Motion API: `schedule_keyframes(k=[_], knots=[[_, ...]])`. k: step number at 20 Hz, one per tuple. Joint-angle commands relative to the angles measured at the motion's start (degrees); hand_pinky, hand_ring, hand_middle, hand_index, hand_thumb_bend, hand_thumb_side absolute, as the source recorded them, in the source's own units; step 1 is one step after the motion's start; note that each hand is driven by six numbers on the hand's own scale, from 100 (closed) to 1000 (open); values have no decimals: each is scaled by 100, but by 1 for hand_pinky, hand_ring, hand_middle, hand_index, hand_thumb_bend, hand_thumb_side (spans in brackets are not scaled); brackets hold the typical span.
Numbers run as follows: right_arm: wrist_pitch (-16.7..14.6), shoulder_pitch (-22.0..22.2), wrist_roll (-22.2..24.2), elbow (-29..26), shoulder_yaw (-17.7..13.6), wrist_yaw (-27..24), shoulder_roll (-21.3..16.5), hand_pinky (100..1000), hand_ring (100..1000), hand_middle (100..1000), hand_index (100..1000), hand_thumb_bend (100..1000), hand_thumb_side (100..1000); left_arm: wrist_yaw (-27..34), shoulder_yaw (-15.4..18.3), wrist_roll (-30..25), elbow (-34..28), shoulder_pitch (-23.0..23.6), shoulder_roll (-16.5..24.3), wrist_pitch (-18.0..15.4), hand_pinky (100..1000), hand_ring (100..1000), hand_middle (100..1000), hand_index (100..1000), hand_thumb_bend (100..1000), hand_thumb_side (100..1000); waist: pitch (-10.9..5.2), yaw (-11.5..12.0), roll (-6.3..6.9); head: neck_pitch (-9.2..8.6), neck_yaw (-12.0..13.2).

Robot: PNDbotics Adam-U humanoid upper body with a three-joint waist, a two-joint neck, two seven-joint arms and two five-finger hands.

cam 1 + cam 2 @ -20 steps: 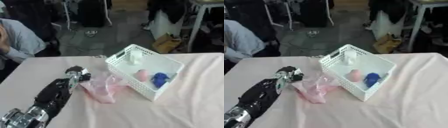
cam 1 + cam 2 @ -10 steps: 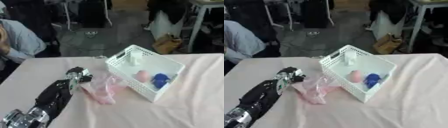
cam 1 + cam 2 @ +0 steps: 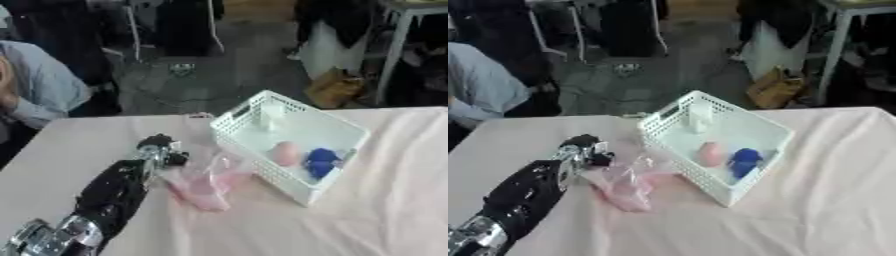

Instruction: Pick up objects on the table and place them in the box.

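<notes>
Left eye view: a white box (image 3: 297,135) on the bench (image 3: 385,210) holds a pink item (image 3: 284,152), a blue item (image 3: 321,161) and a white item (image 3: 271,111); a crumpled pink bag (image 3: 206,182) lies beside it, touching the left hand (image 3: 157,152), whose finger state cannot be told.

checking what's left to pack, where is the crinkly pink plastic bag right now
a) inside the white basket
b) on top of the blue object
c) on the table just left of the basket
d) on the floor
c: the crinkly pink plastic bag lies on the pink tablecloth beside the white plastic lattice basket, at the left hand.
</notes>
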Motion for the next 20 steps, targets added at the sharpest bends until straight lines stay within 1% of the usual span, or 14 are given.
schedule_keyframes(k=[1, 4, 6, 7, 8, 9, 10, 11, 12, 13, 14, 15, 17, 20], knots=[[12, -111, -19, -86, 0, -28, -55, 819, 890, 749, 717, 100, 689, -74, 22, -90, 150, 72, 15, 47, 1000, 1000, 1000, 1000, 332, 742, 114, -8, 56, -74, 20], [13, -121, -26, -86, 5, -27, -56, 819, 891, 749, 716, 100, 687, -235, 10, -49, 171, 73, 7, 183, 999, 1000, 1000, 1000, 341, 691, 125, -12, 58, -67, 25], [11, -128, -38, -86, 2, -27, -59, 819, 890, 749, 715, 100, 683, -413, -1, -26, 194, 74, 6, 296, 926, 982, 1000, 1000, 327, 638, 123, -16, 60, -63, 30], [13, -129, -49, -86, -3, -28, -61, 818, 891, 749, 714, 100, 682, -494, -2, -51, 217, 77, 3, 329, 870, 921, 999, 1000, 321, 601, 115, -18, 62, -59, 36], [16, -129, -60, -86, -8, -30, -63, 818, 891, 749, 714, 100, 682, -561, 2, -93, 236, 74, 0, 351, 870, 921, 999, 1000, 321, 601, 108, -18, 63, -57, 40], [18, -132, -71, -86, -13, -32, -66, 818, 890, 749, 713, 100, 673, -632, 1, -138, 250, 72, -2, 366, 822, 832, 894, 1000, 312, 578, 101, -20, 65, -57, 45], [20, -134, -80, -86, -16, -33, -68, 818, 890, 749, 713, 100, 673, -707, 1, -183, 257, 70, -4, 375, 822, 832, 894, 1000, 312, 578, 95, -20, 66, -56, 48], [22, -138, -92, -86, -24, -32, -70, 818, 890, 749, 712, 100, 671, -783, 1, -244, 271, 76, -9, 373, 754, 760, 843, 968, 313, 550, 88, -24, 67, -61, 63], [26, -144, -107, -86, -31, -32, -71, 818, 890, 749, 712, 100, 671, -864, -2, -322, 290, 81, -13, 357, 754, 760, 843, 968, 313, 550, 83, -28, 67, -66, 79], [28, -151, -118, -86, -35, -33, -71, 818, 890, 749, 711, 100, 672, -944, 3, -396, 299, 86, -18, 344, 634, 724, 837, 966, 316, 523, 82, -32, 66, -77, 97], [30, -156, -125, -86, -35, -34, -70, 818, 890, 749, 711, 100, 672, -1018, 15, -459, 298, 88, -22, 337, 634, 724, 837, 966, 316, 523, 82, -35, 66, -85, 108], [31, -162, -128, -86, -33, -36, -68, 818, 890, 749, 710, 100, 671, -1074, 34, -509, 293, 95, -29, 338, 452, 666, 825, 975, 319, 507, 84, -38, 65, -94, 120], [30, -169, -125, -86, -28, -39, -63, 818, 890, 749, 711, 100, 672, -1142, 69, -567, 270, 104, -39, 350, 384, 604, 781, 962, 287, 479, 92, -44, 64, -103, 133], [36, -166, -122, -86, -26, -36, -61, 819, 891, 749, 711, 100, 672, -1162, 102, -556, 227, 100, -51, 379, 361, 573, 744, 950, 253, 462, 99, -44, 64, -88, 136]])
